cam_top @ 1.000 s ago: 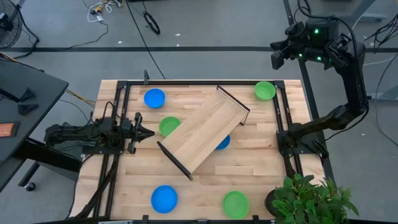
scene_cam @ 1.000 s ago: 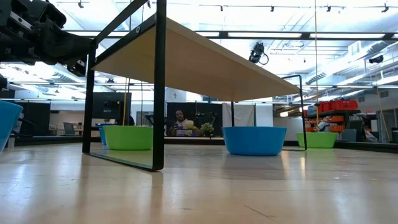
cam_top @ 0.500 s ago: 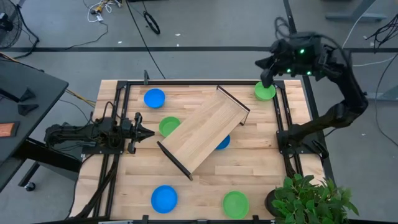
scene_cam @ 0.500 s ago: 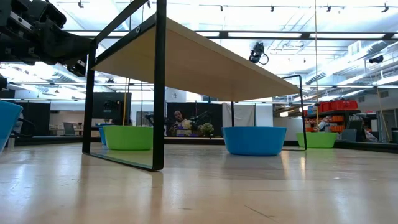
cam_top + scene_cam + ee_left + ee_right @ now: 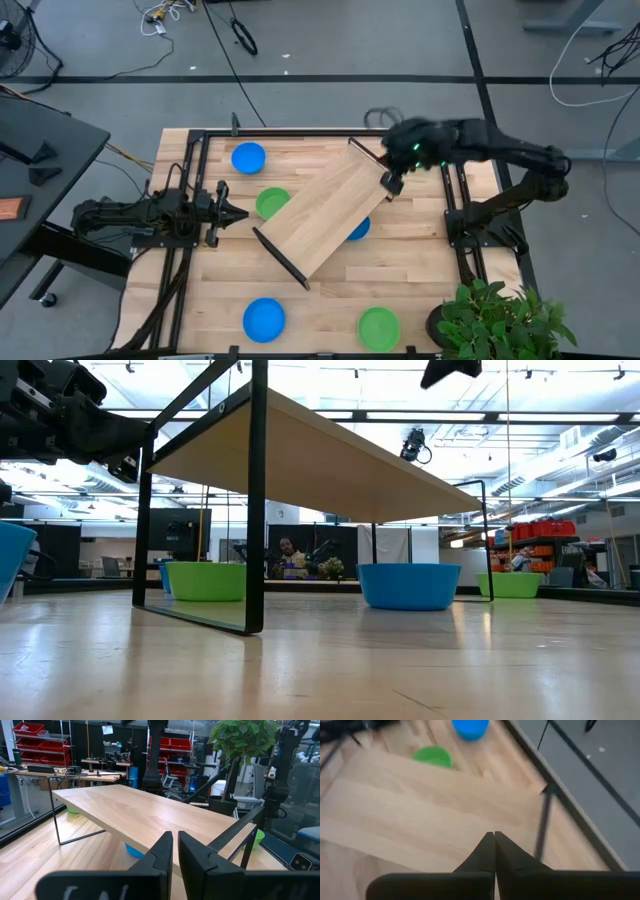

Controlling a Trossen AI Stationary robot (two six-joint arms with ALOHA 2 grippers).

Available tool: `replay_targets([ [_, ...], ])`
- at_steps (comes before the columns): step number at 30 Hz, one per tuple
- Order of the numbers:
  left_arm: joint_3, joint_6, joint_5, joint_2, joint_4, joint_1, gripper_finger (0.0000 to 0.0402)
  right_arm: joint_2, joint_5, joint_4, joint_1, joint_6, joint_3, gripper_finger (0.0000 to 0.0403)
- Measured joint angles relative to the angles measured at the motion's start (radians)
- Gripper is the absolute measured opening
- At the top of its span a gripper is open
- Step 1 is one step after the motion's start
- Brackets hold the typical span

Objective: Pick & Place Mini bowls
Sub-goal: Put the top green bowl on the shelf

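Tabletop's wooden tray (image 5: pixel 325 208) covers a blue bowl (image 5: pixel 359 229).

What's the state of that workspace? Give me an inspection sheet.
Surface: wooden table, bare wood between items.
Job's things: mini bowls scattered, three blue, two green showing; one blue partly under the tray.
Clutter: potted plant at a corner.
Pincers: left pincer shut, beside a green bowl; right pincer shut, above the tray's end.
Cables: black cable on floor.
Surroundings: dark desk beside table.
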Motion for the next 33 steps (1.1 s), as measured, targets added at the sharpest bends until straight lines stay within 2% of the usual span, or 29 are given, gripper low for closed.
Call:
replay_targets([
  [7,0.000,0.000,0.000,0.000,0.000,0.000,0.0032,0.000,0.147,0.019,0.034,0.146,-0.109,0.0000],
  [12,0.000,0.000,0.000,0.000,0.000,0.000,0.0032,0.000,0.212,0.025,-0.011,0.233,-0.165,0.0000],
  [18,0.000,0.000,0.000,0.000,0.000,0.000,0.0032,0.000,0.266,0.020,-0.063,0.248,-0.282,0.0000],
  [26,0.000,0.000,0.000,0.000,0.000,0.000,0.0032,0.000,0.276,0.009,-0.205,0.257,-0.394,0.0000],
  [33,0.000,0.000,0.000,0.000,0.000,0.000,0.0032,0.000,0.287,0.008,-0.350,0.252,-0.410,0.0000],
])
